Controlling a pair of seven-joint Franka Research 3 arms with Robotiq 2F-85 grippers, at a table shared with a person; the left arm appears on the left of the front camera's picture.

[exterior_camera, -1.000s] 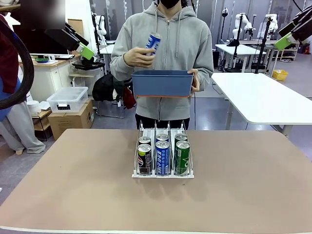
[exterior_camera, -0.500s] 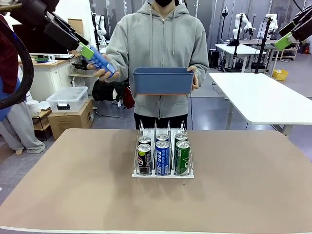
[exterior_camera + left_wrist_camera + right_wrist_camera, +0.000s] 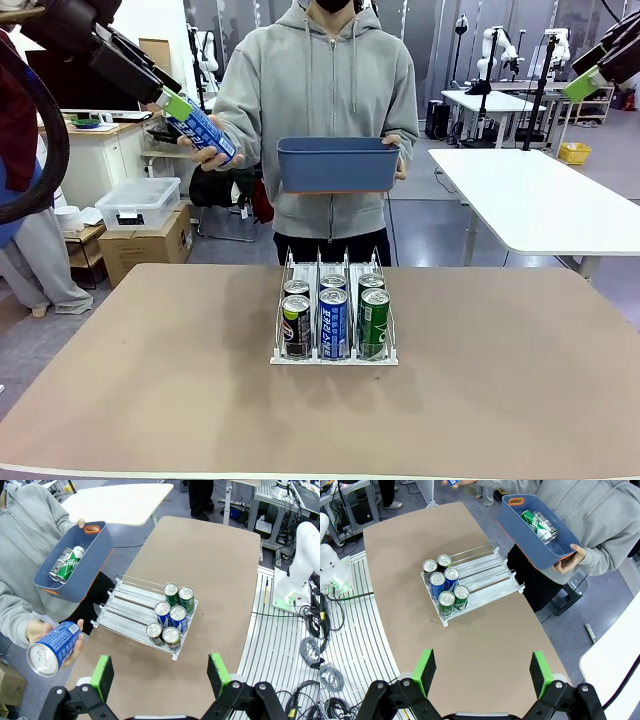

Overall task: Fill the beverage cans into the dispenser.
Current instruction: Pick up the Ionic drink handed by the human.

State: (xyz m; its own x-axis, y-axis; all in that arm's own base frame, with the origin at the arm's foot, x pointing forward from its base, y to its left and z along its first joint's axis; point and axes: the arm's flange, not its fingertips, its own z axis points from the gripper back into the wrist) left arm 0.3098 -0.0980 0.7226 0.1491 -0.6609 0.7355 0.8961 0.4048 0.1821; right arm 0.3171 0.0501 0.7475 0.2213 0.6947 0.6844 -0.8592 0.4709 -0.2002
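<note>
Blue and white, the can (image 3: 206, 128) lies tilted in the person's hand (image 3: 203, 150), held out beyond the far left corner of the table (image 3: 150, 390), its silver top close to the green pad of the left gripper (image 3: 176, 103). That gripper stands wide and holds nothing; in the left wrist view the can sits off to one side of the pads, not between them. The right gripper (image 3: 482, 672) is also wide and empty, high above the table. Closing now would likely clip the can's end or miss it, and if the person lets go early it could drop to the floor, since it seems to hang past the table edge. A second ago the person held this can upright at chest height above the blue bin (image 3: 336, 165); it has since swung out toward the left arm. The rack (image 3: 334, 358) keeps its six cans (image 3: 333, 320), rear lanes bare, and more cans (image 3: 67, 565) wait in the bin.
</note>
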